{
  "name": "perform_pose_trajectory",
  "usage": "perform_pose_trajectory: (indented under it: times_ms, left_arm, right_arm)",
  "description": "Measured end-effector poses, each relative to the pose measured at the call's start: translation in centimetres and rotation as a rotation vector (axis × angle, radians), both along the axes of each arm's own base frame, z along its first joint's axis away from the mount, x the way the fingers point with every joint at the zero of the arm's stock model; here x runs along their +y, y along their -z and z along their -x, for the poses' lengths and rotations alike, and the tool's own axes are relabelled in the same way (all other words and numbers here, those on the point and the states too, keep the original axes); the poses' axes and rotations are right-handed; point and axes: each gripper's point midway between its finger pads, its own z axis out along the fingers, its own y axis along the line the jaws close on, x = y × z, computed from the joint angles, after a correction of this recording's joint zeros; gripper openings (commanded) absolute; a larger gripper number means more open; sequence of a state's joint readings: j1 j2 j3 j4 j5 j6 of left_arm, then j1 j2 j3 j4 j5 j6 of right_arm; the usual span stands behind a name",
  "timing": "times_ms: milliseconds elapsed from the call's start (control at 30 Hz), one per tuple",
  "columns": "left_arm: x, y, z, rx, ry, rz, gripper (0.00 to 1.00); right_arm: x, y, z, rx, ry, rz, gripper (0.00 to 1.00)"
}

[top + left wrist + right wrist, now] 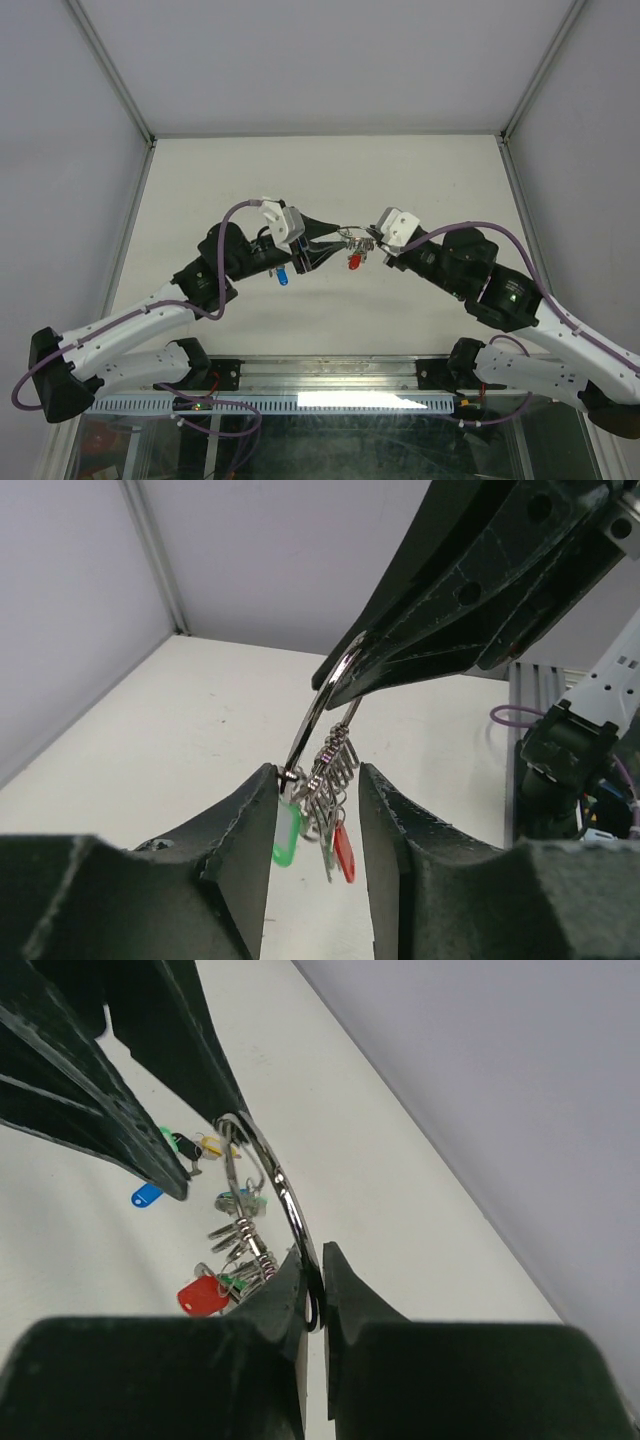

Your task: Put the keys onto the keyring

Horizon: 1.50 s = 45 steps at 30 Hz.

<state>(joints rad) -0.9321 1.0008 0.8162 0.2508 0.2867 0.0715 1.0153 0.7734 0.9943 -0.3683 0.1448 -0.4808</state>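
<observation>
R gripper (315, 1260) pinches keyring (290, 1200); L gripper (318, 772) parted.

The white, black-jointed left arm (130, 325) and right arm (570, 342) bend inward with their tips nearly meeting, the black two-fingered left hand (317, 780) standing with fingers parted, the right hand (312, 1255) pinched tight on a thin silver wire keyring (286, 1195).
</observation>
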Motion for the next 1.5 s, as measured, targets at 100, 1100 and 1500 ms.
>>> perform_pose_trajectory:
  times_ms: [100,1100,1500]
  left_arm:
    - [1.1,-0.6,0.1,-0.009,-0.037,0.017,0.43]
    - [6.6,-1.4,-4.5,-0.043,-0.421,-0.032,0.48]
    - [6.4,-0.3,-4.8,-0.029,-0.427,-0.073,0.50]
  right_arm:
    - [-0.3,0.3,-0.2,-0.003,0.013,0.020,0.00]
    - [-3.7,11.9,-1.5,0.989,0.424,0.126,0.00]
    - [-2.3,12.4,-0.2,1.224,0.334,-0.053,0.00]
